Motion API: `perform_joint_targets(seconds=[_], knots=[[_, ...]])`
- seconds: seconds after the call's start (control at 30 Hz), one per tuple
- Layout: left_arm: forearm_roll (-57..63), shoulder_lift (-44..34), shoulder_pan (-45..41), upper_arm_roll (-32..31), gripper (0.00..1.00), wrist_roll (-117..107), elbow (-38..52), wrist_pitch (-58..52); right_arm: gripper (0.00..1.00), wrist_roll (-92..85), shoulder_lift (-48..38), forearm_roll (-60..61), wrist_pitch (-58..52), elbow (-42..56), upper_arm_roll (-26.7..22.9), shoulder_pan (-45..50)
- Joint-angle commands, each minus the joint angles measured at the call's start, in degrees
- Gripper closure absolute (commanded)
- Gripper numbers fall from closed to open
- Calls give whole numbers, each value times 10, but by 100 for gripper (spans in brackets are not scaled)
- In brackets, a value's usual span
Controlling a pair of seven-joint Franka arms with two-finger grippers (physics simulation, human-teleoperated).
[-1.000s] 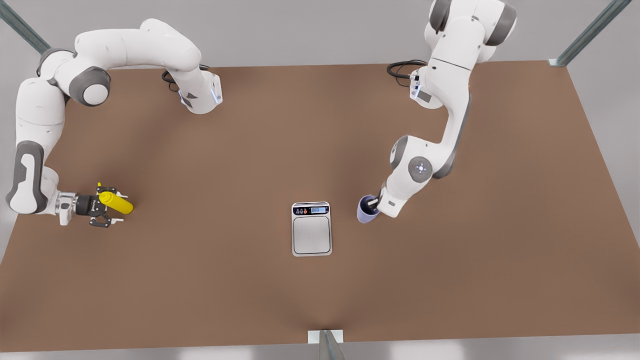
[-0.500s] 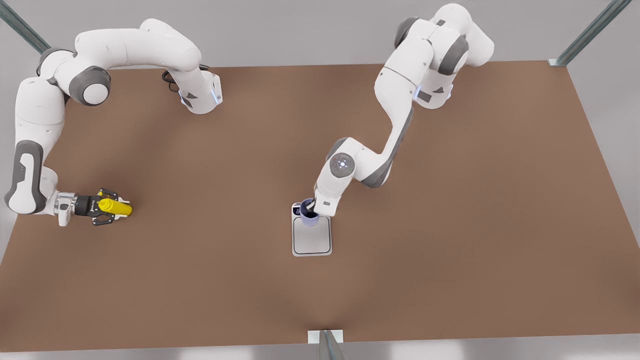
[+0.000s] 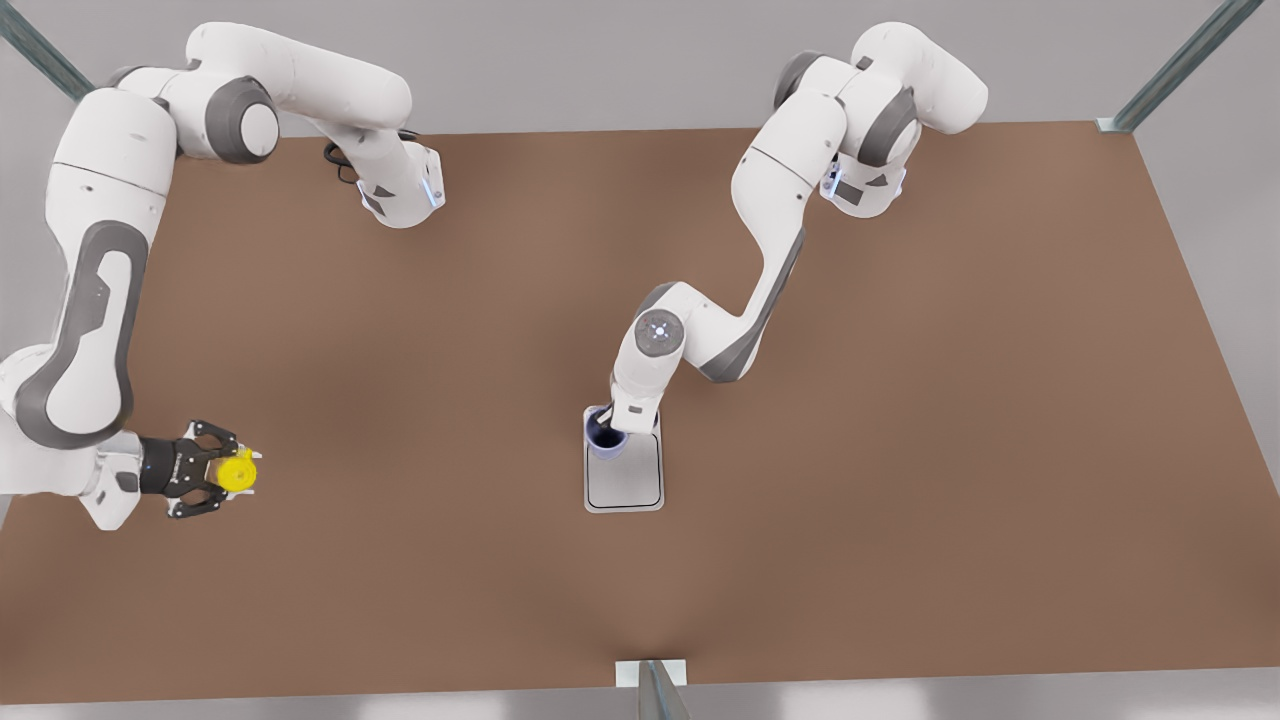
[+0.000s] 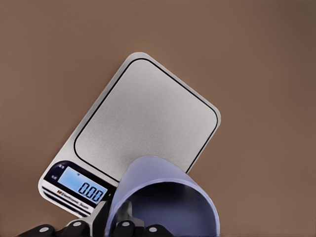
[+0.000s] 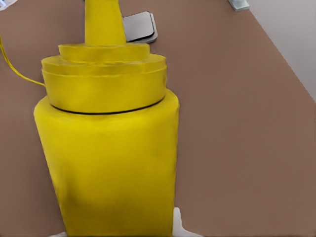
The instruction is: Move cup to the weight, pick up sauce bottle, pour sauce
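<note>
Since half a second ago the arm at the front view's left has swung its elbow up and carried the sauce bottle (image 3: 238, 470) nearer the camera-side edge of the counter (image 3: 900, 450); the bottle, which stood upright, now points its cap up at the camera. The other arm has eased the cup (image 3: 605, 436) slightly further over the display end of the weight (image 3: 624, 482).

The right hand (image 3: 222, 470) is closed on the sauce bottle, its dark fingers pressed to either side of the yellow body. From its wrist camera the sauce bottle (image 5: 106, 148) stands straight out of the grasp, nozzle pointing away, with the weight (image 5: 139, 26) far off beyond the nozzle.

The left hand (image 3: 610, 425) grips the cup by its rim, one finger inside the dark interior and one outside the wall. From its wrist camera the cup (image 4: 165, 197) sits right at the fingers, over the corner of the weight (image 4: 143, 118) next to the lit display, with the plain weighing plate stretching away beyond it. Whether the cup's base touches the weight cannot be told.
</note>
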Motion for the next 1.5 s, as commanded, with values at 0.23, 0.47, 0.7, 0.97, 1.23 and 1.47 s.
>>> perform_joint_targets(seconds=[0.23, 0.47, 0.7, 0.97, 1.23, 1.47], knots=[[-3, -21, 1, 4, 37, 1, 10, -28, 45, 303, -83, -197, 225, -147, 152, 76], [-8, -75, 10, 25, 37, 35, 14, -90, 45, 508, -159, -442, 409, -312, 288, 80], [-119, -255, 190, 325, 0, 475, -54, -381, 45, 457, -128, -596, 342, -293, 299, 172], [98, -430, 384, 11, 0, 672, -107, -472, 45, 457, -104, -788, 283, -273, 298, 232], [100, -414, 386, 25, 0, 727, -62, -452, 45, 652, -73, -918, 219, -256, 296, 273], [111, -415, 388, 34, 0, 727, -46, -449, 45, 651, -53, -1006, 175, -248, 296, 287]])
